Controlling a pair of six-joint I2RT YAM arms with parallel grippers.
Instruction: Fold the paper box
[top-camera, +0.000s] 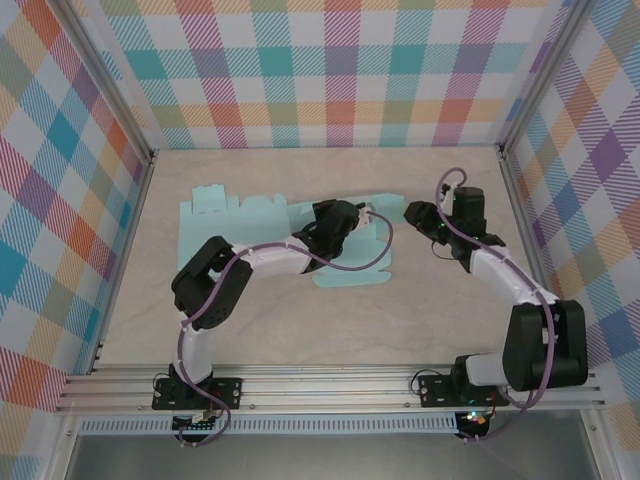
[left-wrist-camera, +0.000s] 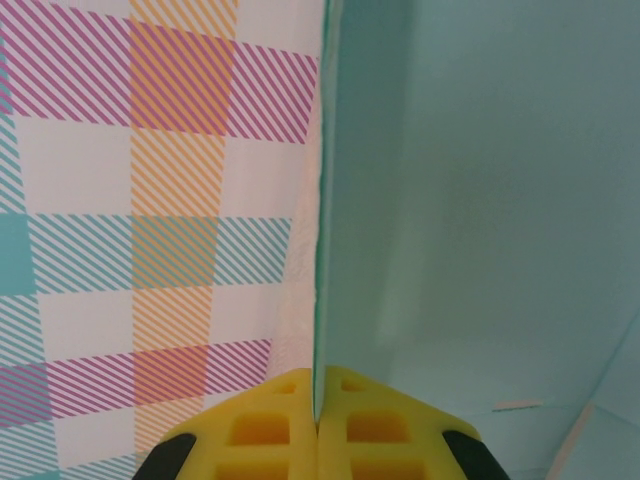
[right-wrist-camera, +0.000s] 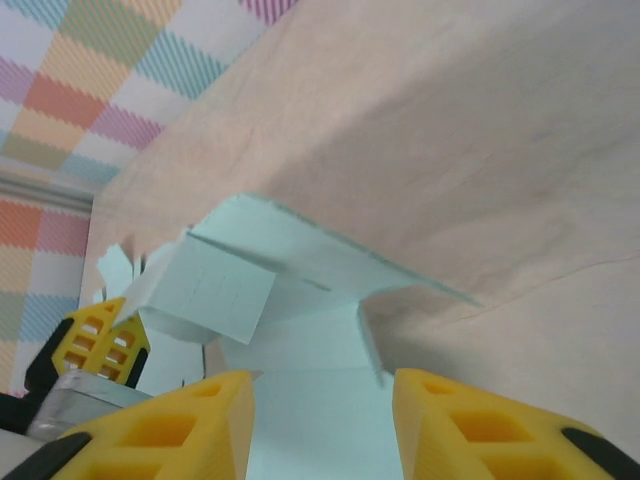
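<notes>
Table (top-camera: 300, 320): beige, bearing flat mint paper box (top-camera: 235, 225).
Left gripper (left-wrist-camera: 318, 398): pinching paper box flap edge.
Right gripper (right-wrist-camera: 325, 392): parted, empty, near it.

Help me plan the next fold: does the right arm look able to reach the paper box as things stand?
Probably yes. The right claw hangs open off the right edge of the paper box, with hardly any sideways gap between them; the left claw pinches a panel further left, seemingly out of its path.

My left gripper (left-wrist-camera: 317, 405) pinching the paper box (left-wrist-camera: 480, 200)
My yellow jaws meet on its thin teal edge, which stands straight up; the plaid wall (left-wrist-camera: 150, 220) lies to the left.
</notes>
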